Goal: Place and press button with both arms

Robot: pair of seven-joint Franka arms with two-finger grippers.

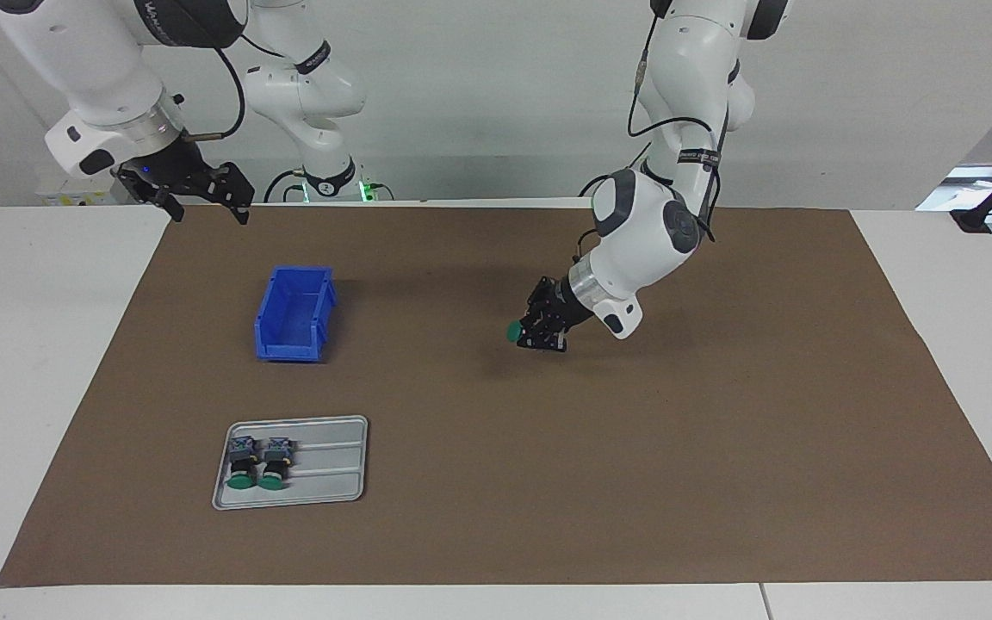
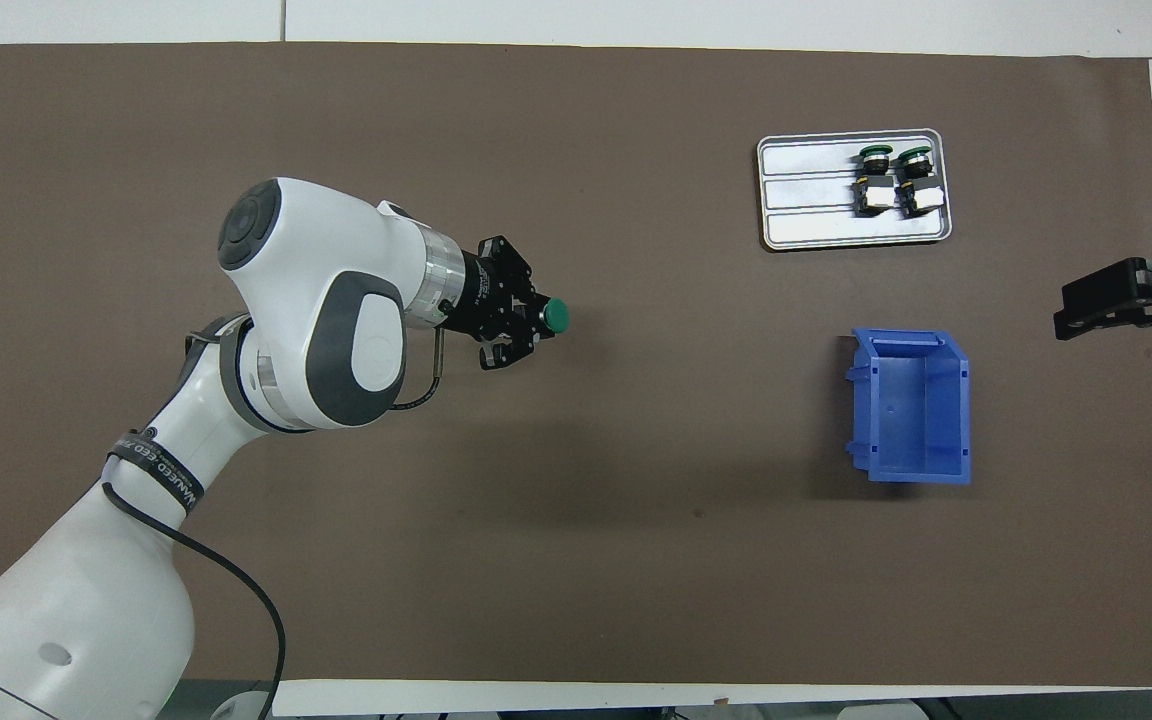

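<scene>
left gripper (image 1: 541, 331) clamped on the button (image 1: 514, 331), low over mid-mat. right gripper (image 1: 199, 200) waits open above the mat's edge at its own end. lift step; next carry and turn button, still held.

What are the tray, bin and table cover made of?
Tray: likely metal, dull silver sheen, pressed ribs. Bin: probably moulded plastic, saturated blue, ribbed walls. Table cover: matte brown sheet, maybe paper or felt; cannot tell which.
</scene>
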